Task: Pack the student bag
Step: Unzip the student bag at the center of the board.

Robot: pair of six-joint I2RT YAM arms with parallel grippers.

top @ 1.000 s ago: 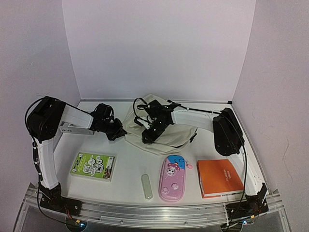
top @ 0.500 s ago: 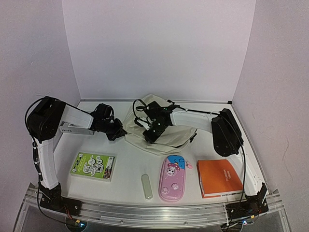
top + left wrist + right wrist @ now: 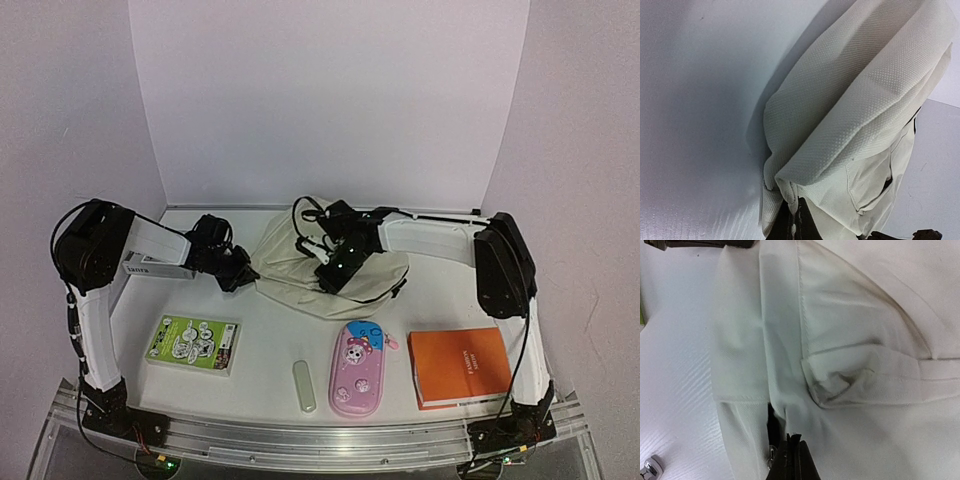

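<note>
The student bag [image 3: 372, 283], a cream fabric backpack, lies crumpled at the back middle of the table. My left gripper [image 3: 242, 276] is at its left edge, shut on a fold of the textured cream fabric [image 3: 855, 100]; the dark fingertips [image 3: 792, 220] pinch that fold. My right gripper [image 3: 331, 277] is over the bag's middle, shut on the bag's black zipper pull. Its fingertips [image 3: 793, 446] sit beside a dark slit with a small metal zipper pull [image 3: 771, 454].
In front of the bag lie a green printed booklet [image 3: 192, 343], a pale green stick [image 3: 304, 386], a pink cartoon pencil case [image 3: 357, 367] and an orange book [image 3: 456, 366]. White walls enclose the table on three sides.
The right gripper has shut on the bag's zipper pull and moved right, while the bag stayed about where it was; its elbow swung right. The left gripper has held still.
</note>
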